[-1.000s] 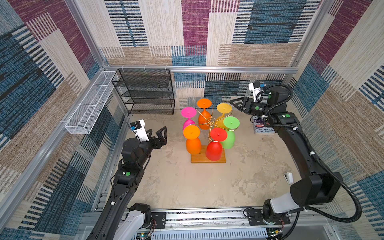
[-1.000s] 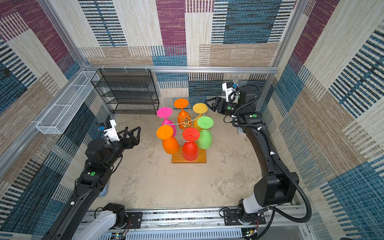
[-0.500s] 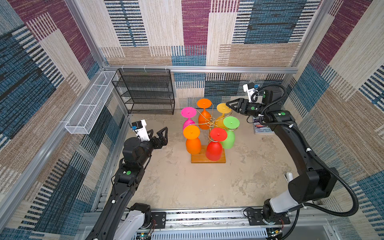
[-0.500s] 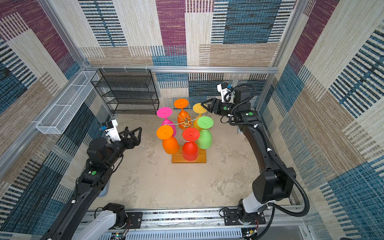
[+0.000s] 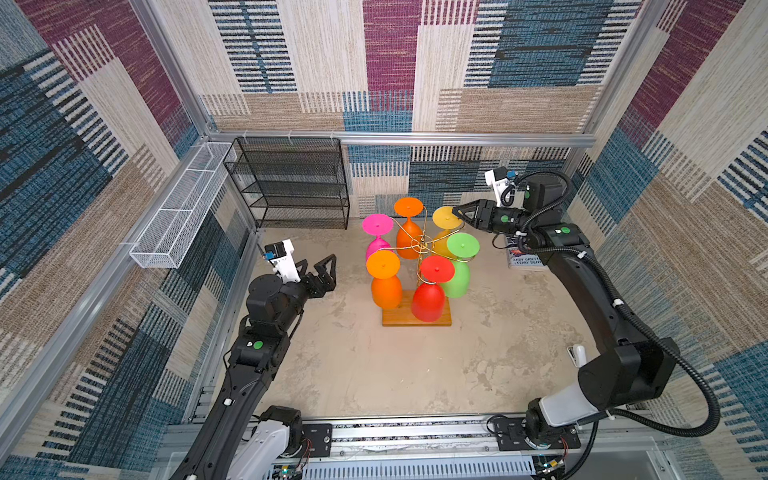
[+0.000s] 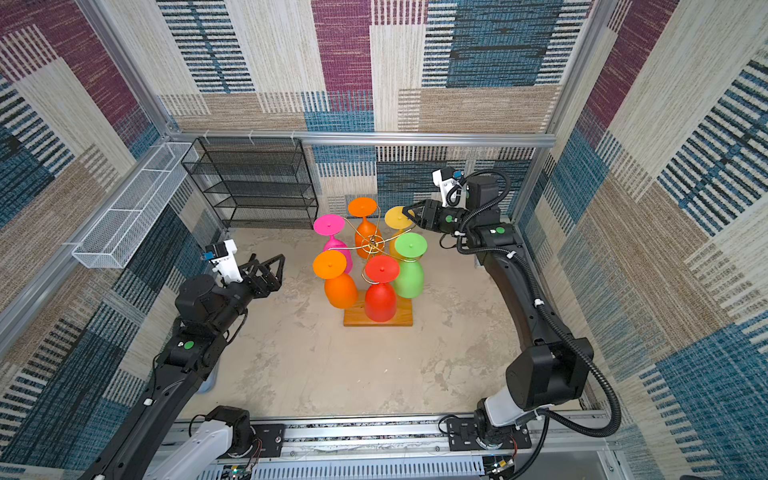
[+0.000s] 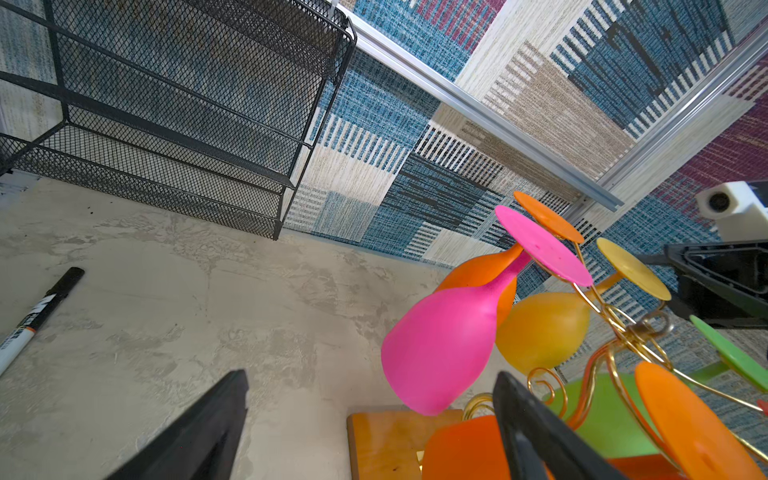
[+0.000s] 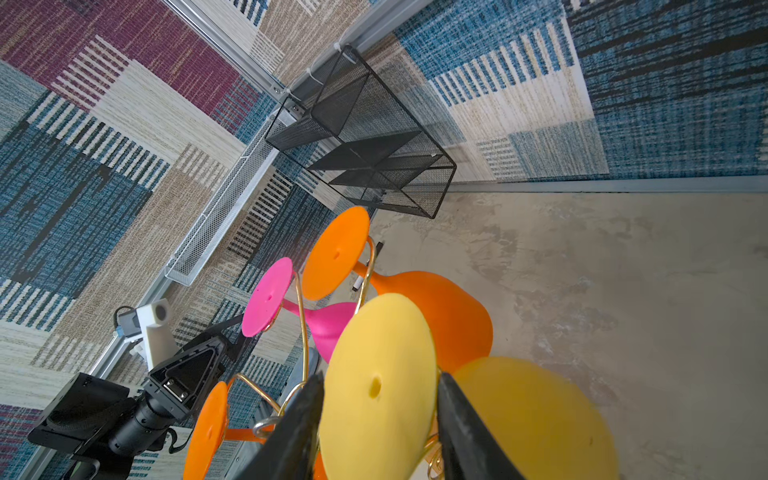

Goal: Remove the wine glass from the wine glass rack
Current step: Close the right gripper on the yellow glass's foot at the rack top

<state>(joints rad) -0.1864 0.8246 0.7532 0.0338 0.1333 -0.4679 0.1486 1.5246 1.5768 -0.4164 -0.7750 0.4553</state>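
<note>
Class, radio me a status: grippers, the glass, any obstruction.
Left gripper open, idle. Right gripper fingers flank yellow wine glass foot, grip unconfirmed. Glass hanging on wine glass rack. Green wine glass close beside.

In both top views we look down from high above the front edge of the table [image 5: 374, 374]; our wrist cameras face the wine glass rack [image 7: 386, 440] closely from its opposite sides.

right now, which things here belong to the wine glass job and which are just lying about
In the job: wine glass rack; yellow wine glass hanging on it; right tool flanking that glass's foot; five other glasses on the rack; left tool, open, off to the side.
Lying about: black mesh shelf; white mesh basket; marker; book.
</note>
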